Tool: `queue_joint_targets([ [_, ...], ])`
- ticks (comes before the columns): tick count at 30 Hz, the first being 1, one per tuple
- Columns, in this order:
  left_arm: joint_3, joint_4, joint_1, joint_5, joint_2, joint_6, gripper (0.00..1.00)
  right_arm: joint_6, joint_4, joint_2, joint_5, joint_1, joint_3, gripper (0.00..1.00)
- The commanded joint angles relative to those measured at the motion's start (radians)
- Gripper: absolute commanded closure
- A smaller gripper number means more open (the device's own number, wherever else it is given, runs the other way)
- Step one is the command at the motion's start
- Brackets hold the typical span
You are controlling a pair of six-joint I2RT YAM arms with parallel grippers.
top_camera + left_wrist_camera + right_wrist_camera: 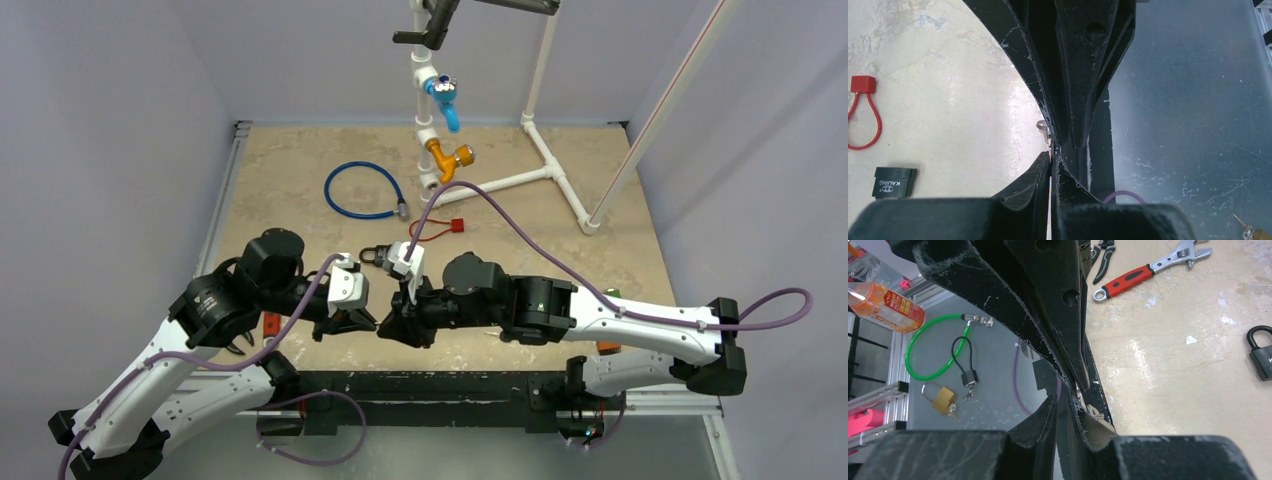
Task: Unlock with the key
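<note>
REMOTE STATION: My 2 arms meet tip to tip over the near edge of the worktop point(300, 160), about midway along it. The left gripper point(1052, 159) has its fingers pressed flat together. The right gripper point(1064, 400) faces it head-on with its fingers drawn in to a narrow slit, and I cannot tell from either wrist camera whether they grip anything.

A small metal key ring point(1042, 125) peeks out just beside the meeting tips. The key itself is hidden among the black fingers, so I cannot say which gripper carries it.

The black padlock point(372, 255) lies on the worktop just beyond the 2 grippers, toward the middle, apart from both. Past it, toward the far edge, lies a red cable lock point(458, 225). A blue cable loop point(362, 190) lies farther out, to the far left of that.

A white pipe frame point(510, 180) stands along the far edge, carrying 1 blue valve point(445, 100) above 1 yellow valve point(448, 158). A red-handled wrench point(1133, 276) lies by the near edge on the left arm's side.
</note>
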Motion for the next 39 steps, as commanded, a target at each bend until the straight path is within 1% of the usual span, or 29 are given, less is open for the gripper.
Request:
queue_joint_targets([
  [1,0.054,-0.010,-0.001,0.099,-0.009,-0.004,1.00,-0.018,0.003,0.000,0.104,-0.005,0.012,0.88],
  [4,0.058,-0.008,-0.001,0.102,-0.011,-0.006,1.00,-0.018,0.020,-0.010,0.107,-0.004,0.005,0.94],
  [6,0.063,-0.008,-0.001,0.103,-0.010,-0.005,1.00,-0.016,0.026,-0.011,0.103,-0.004,-0.003,1.00],
  [12,0.074,-0.008,-0.001,0.112,-0.007,-0.005,1.00,0.001,0.041,-0.002,0.098,0.001,-0.023,1.00],
  [19,0.101,-0.024,-0.001,0.128,0.001,-0.003,1.00,0.002,0.012,0.018,0.097,0.001,-0.022,1.00],
  [20,0.103,-0.028,-0.001,0.132,0.001,-0.003,1.00,-0.003,0.000,0.020,0.109,0.001,-0.014,0.95],
  [22,0.099,-0.035,-0.001,0.134,0.001,-0.001,1.00,-0.009,-0.030,0.011,0.138,0.001,0.006,0.66],
  [23,0.097,-0.039,-0.001,0.130,-0.002,0.003,1.00,-0.011,-0.036,-0.002,0.154,0.001,0.011,0.57],
  [27,0.088,-0.054,-0.001,0.123,-0.009,0.021,1.00,-0.007,0.003,-0.093,0.188,0.001,-0.015,0.38],
  [29,0.088,-0.056,-0.001,0.126,-0.010,0.021,1.00,0.016,0.027,-0.135,0.197,0.002,-0.045,0.26],
  [30,0.088,-0.057,-0.001,0.129,-0.011,0.021,1.00,0.017,0.031,-0.149,0.209,0.001,-0.052,0.24],
  [34,0.091,-0.062,-0.001,0.141,-0.010,0.024,1.00,-0.020,0.028,-0.168,0.257,0.001,-0.064,0.29],
  [39,0.098,-0.056,-0.002,0.152,-0.004,0.018,1.00,-0.064,0.051,-0.102,0.173,0.001,-0.034,0.36],
])
